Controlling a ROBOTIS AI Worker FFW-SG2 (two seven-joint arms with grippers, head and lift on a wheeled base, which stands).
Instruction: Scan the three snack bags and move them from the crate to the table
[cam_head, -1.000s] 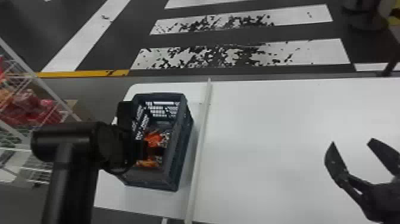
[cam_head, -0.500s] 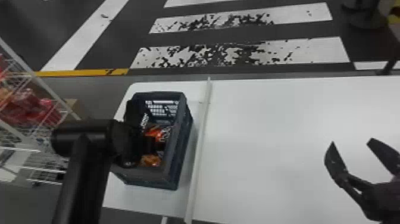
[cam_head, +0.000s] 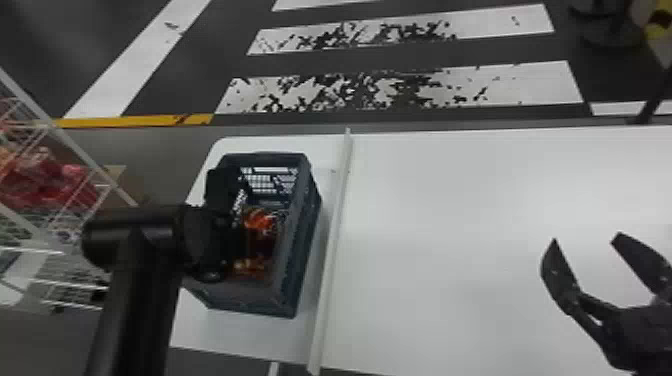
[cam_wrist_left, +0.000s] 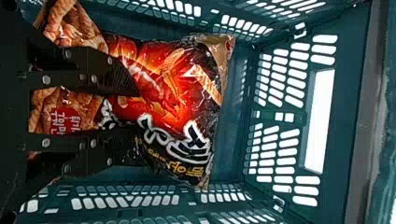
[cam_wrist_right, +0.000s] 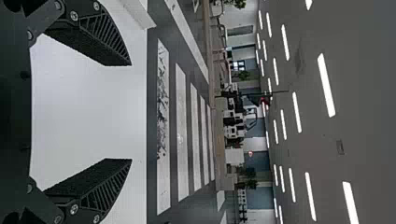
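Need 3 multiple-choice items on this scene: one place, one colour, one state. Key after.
1. Where on the table is the crate?
A) left of the white strip
B) right of it
C) on top of it

2. Main colours of the snack bag reaching past the left gripper's fingertips?
A) green and white
B) red and black
C) blue and yellow

3. The right gripper is:
A) shut, empty
B) shut on a bag
C) open, empty

1 A: head view puts the crate on the strip's left.
2 B: left wrist view shows a red panel with black edges.
3 C: its fingers stand wide apart, nothing between.
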